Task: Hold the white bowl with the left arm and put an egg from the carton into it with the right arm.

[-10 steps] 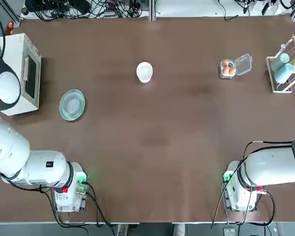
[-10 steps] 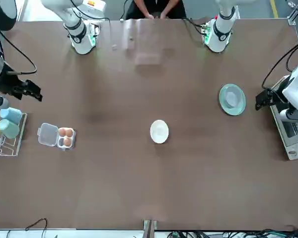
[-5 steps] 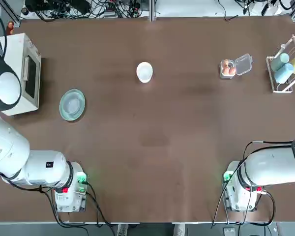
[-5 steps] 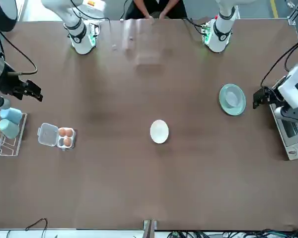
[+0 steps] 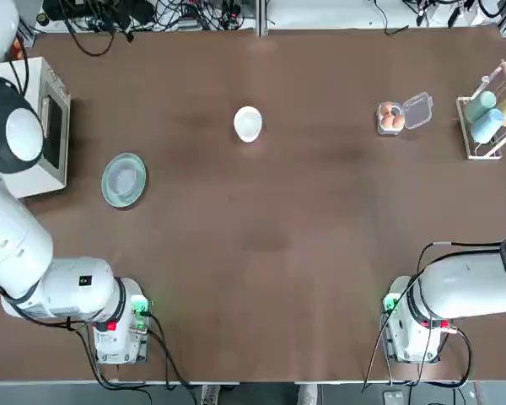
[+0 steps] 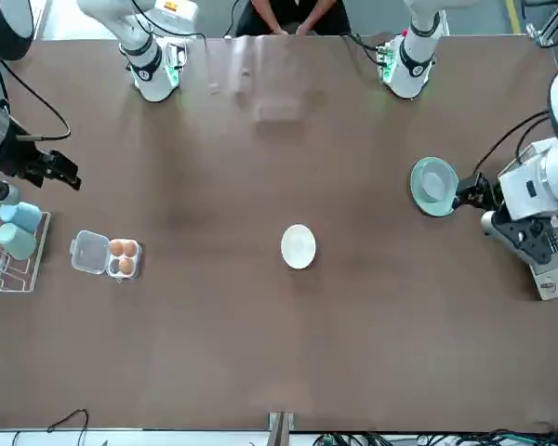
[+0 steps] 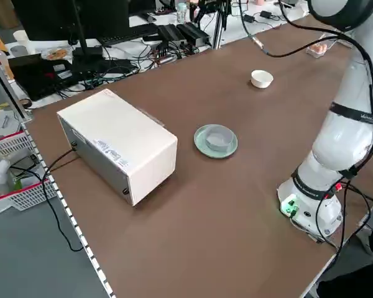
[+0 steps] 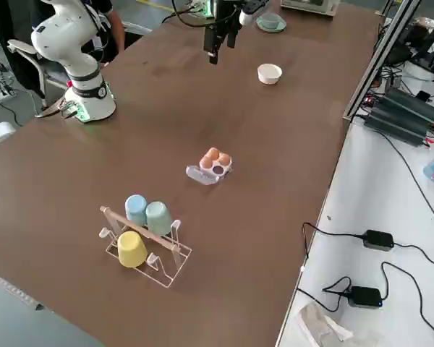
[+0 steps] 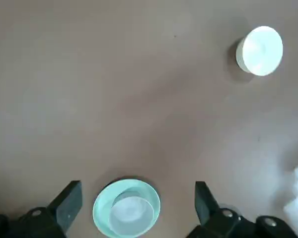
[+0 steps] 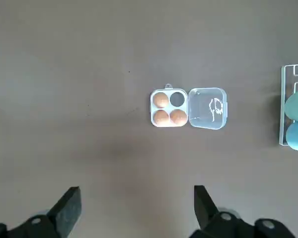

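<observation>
The white bowl [image 5: 248, 123] [image 6: 298, 247] [image 9: 260, 50] stands alone at the far middle of the table. The carton [image 5: 402, 116] [image 6: 107, 255] [image 10: 187, 108] lies at the far right with its clear lid folded open; it holds three eggs [image 10: 161, 117] and one cell is bare. My left gripper [image 6: 465, 193] [image 9: 137, 193] hangs open high over the pale-green glass dish [image 9: 126, 208], well short of the bowl. My right gripper [image 6: 63, 173] [image 10: 136, 196] hovers open high above the table, on the near side of the carton, holding nothing.
A white microwave-like box [image 5: 34, 126] sits at the left edge beside the glass dish [image 5: 124, 180]. A wire rack with cups [image 5: 489, 114] [image 8: 145, 238] stands at the far right. Both arm bases [image 5: 118, 325] are at the near edge. A person [image 6: 288, 14] stands behind the robot.
My left gripper has swung from beside the white box to over the glass dish, toward the table's middle. The right arm, bowl and carton have not moved.
</observation>
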Motion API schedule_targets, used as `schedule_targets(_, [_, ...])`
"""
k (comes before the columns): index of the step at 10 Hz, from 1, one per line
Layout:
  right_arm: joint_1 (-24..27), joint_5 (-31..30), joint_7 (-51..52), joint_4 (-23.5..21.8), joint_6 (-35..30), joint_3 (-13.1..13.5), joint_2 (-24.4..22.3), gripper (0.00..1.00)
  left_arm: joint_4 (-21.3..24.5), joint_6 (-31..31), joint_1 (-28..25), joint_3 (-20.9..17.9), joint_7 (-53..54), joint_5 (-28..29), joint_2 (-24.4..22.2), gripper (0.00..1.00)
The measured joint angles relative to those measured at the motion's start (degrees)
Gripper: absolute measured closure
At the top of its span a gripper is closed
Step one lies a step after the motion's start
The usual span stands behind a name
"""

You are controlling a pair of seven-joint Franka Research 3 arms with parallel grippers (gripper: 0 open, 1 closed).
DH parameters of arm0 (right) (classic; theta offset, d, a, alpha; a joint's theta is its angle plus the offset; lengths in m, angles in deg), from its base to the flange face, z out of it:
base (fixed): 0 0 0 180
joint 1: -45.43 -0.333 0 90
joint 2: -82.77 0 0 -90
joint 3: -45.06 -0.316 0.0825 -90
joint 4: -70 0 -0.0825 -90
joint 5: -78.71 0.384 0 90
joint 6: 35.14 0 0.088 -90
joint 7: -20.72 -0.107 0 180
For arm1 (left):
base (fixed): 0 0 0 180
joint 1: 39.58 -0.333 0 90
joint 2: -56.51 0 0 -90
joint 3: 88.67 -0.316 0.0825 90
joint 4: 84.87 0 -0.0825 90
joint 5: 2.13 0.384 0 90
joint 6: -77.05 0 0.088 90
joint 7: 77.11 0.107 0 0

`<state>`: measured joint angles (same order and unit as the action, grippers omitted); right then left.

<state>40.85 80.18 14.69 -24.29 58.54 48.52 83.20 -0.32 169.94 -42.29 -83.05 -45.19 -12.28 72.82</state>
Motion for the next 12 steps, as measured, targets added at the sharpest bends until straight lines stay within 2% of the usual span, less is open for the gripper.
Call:
schedule_targets(1, [0.01,0.0,0.0,0.0,0.08,0.0,0.0,0.0,1.02,1.37,-0.08,0.11,4.21,-2.02,1.39,0.0])
schedule_targets(3, [0.4,0.0,0.0,-0.06,1.86,0.02,1.57,0.0,5.69,10.43,0.65,1.62,17.87,-7.0,3.04,0.0])
schedule_targets(6, [2.5,0.0,2.3,0.85,9.2,-0.38,11.36,0.0,8.45,17.9,1.29,6.37,28.43,-12.74,6.66,0.0])
schedule_targets(7, [4.15,0.0,3.96,1.97,10.26,-1.81,14.63,0.0,8.78,18.8,1.39,7.96,31.75,-15.46,8.28,0.0])
schedule_targets(9, [9.4,0.0,7.29,3.64,12.13,-7.1,19.07,0.0,9.12,20.33,1.54,8.6,41.04,-19.28,12.72,0.0])
schedule_targets(10, [11.04,0.0,9.05,3.58,13.17,-8.43,20.21,0.0,9.15,21.07,1.49,8.59,44.99,-20.36,15.03,0.0])
schedule_targets(12, [11.8,0.0,10.24,1.85,16.56,-8.95,21.18,0.0,9.14,23.94,2.36,8.82,58.3,-22.64,19.41,0.0])
